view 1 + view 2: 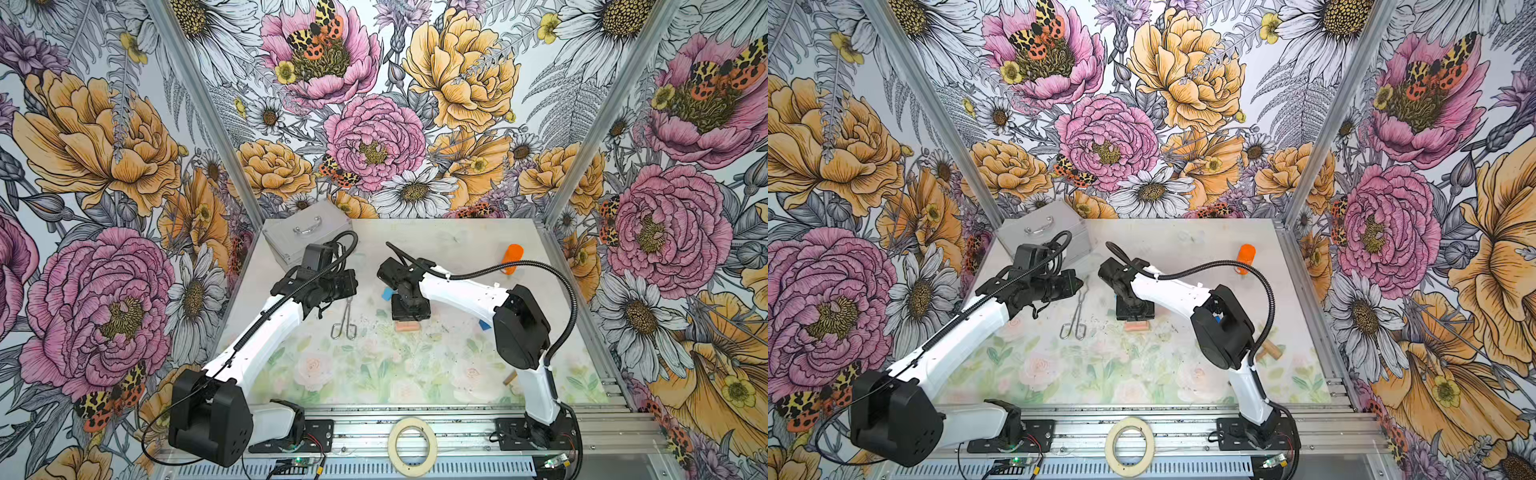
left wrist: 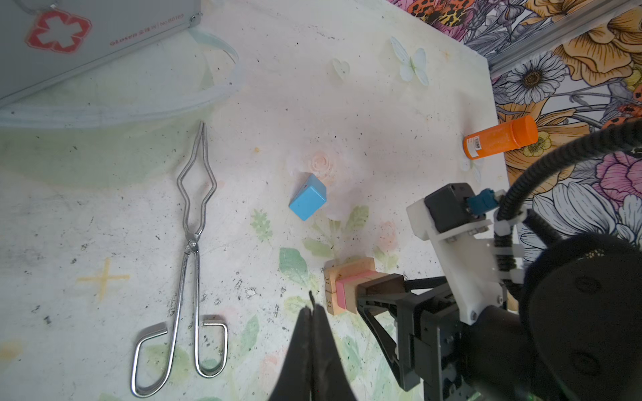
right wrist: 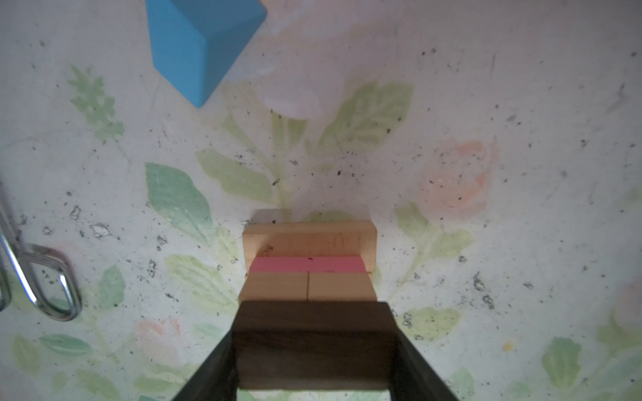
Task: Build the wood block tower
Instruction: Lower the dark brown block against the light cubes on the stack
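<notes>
Right wrist view looks down the upright block tower (image 3: pixel 309 284), in the middle of the worktop (image 3: pixel 486 86). Its three bars, a tan bar (image 3: pixel 309 239) at the base, a pink bar (image 3: pixel 307 265) above, a dark brown bar (image 3: pixel 312 343) on top, lie with long axes parallel, running from jaw to jaw. Two tan cubes (image 3: pixel 278 286) sit side by side between pink and brown. The right jaws pinch the brown bar's ends; the left jaws are pressed together, empty. One blue triangular prism rests nearby.

White shells, bulky black joints on left arm (image 1: pixel 266 332) and right arm (image 1: pixel 461 291); ribbed black hose (image 2: pixel 542 163) zip-tied beside the screwed white camera bracket (image 2: pixel 462 264); right gripper (image 2: pixel 380 284) black.
</notes>
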Action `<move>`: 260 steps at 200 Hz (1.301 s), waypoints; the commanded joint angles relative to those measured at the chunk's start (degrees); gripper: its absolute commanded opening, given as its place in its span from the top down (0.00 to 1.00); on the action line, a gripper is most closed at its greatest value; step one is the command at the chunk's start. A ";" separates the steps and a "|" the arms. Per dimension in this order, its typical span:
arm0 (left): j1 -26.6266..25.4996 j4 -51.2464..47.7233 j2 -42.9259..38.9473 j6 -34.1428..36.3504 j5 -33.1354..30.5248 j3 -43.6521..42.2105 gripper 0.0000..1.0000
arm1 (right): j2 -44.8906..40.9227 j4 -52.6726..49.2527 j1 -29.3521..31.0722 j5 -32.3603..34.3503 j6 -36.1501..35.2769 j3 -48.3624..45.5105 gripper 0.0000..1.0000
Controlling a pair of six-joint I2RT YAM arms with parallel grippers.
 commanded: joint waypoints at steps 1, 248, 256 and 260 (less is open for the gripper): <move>-0.34 1.29 -0.56 0.54 -1.45 -0.69 0.99 | 0.78 0.49 0.19 0.56 -0.16 0.92 0.66; -0.43 1.37 -0.65 0.61 -1.63 -0.98 0.99 | 1.10 0.53 0.36 0.06 -0.16 1.62 0.41; -0.43 1.35 -0.73 0.59 -1.60 -1.00 0.99 | 1.07 0.53 0.32 0.01 -0.20 1.71 0.40; -0.39 1.39 -0.74 0.60 -1.61 -0.96 0.98 | 1.10 0.53 0.34 0.05 -0.23 1.71 0.39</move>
